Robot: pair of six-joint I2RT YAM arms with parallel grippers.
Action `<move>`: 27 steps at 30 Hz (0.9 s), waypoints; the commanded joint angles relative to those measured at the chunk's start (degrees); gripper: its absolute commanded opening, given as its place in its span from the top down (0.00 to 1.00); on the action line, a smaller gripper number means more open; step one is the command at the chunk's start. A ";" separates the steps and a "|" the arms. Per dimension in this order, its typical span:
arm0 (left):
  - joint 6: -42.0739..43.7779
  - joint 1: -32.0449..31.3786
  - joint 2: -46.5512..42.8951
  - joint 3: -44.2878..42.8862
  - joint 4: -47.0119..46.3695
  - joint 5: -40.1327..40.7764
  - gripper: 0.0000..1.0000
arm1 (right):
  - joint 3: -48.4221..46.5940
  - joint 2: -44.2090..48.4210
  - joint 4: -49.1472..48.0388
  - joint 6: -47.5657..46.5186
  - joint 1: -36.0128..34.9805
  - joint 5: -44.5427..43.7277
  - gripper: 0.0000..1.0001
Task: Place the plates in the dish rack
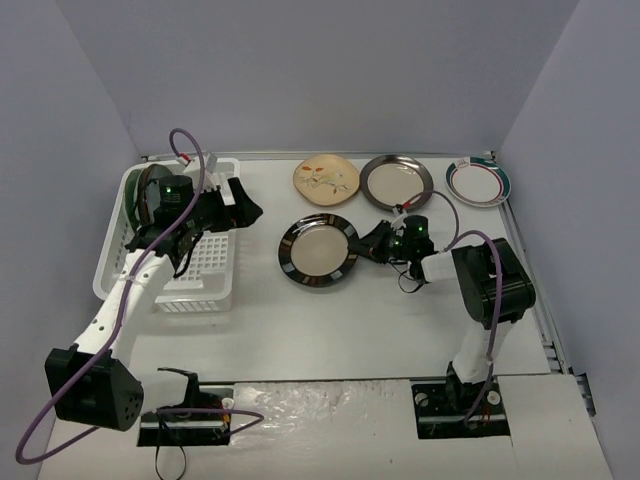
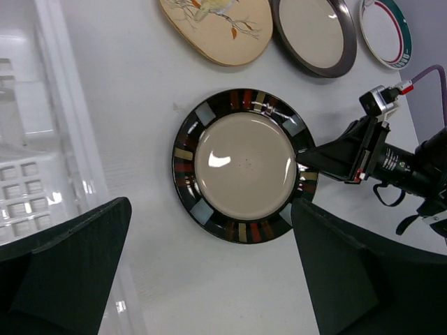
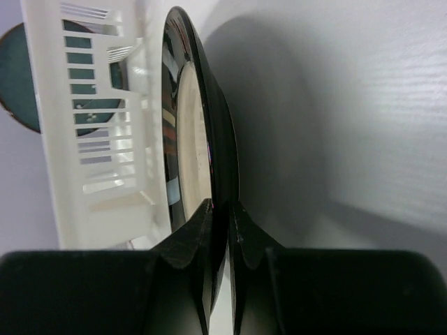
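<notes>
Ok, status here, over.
Left gripper open, beside white slotted plastic dish rack, possibly obstructing. Right gripper shut on edge of round beige ceramic plate with dark patterned rim. Plate not yet in rack.

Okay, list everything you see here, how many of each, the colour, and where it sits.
table: one, white, under everything.
dish rack: one, white, left side.
racked plates: count hidden by the arm, dark teal, rack's far end.
floral plate: one, tan, far centre.
grey-rimmed plate: one, beige, right of the floral plate.
white plate: one, teal-red rim, far right.
patterned plate: one, beige with dark rim, centre.
left gripper: black, open, over the rack.
right gripper: black, shut on the patterned plate's rim.
</notes>
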State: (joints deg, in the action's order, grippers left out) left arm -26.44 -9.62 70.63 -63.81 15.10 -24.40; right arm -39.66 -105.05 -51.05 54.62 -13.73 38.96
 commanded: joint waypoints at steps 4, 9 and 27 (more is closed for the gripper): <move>-6.95 -3.43 -0.23 -1.62 -7.31 -3.20 0.03 | 1.45 11.93 -20.79 12.71 3.51 9.05 1.00; -10.11 -5.52 1.68 -2.24 -9.42 -4.69 0.03 | 1.16 15.38 -27.50 17.13 3.53 10.70 1.00; -19.12 -10.42 8.57 -2.35 -20.30 -10.64 0.30 | 1.43 18.89 -37.93 21.21 2.57 12.21 1.00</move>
State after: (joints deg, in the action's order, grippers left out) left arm -42.43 -19.63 79.95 -63.83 2.92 -31.98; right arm -35.77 -90.17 -65.60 71.14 -10.96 49.21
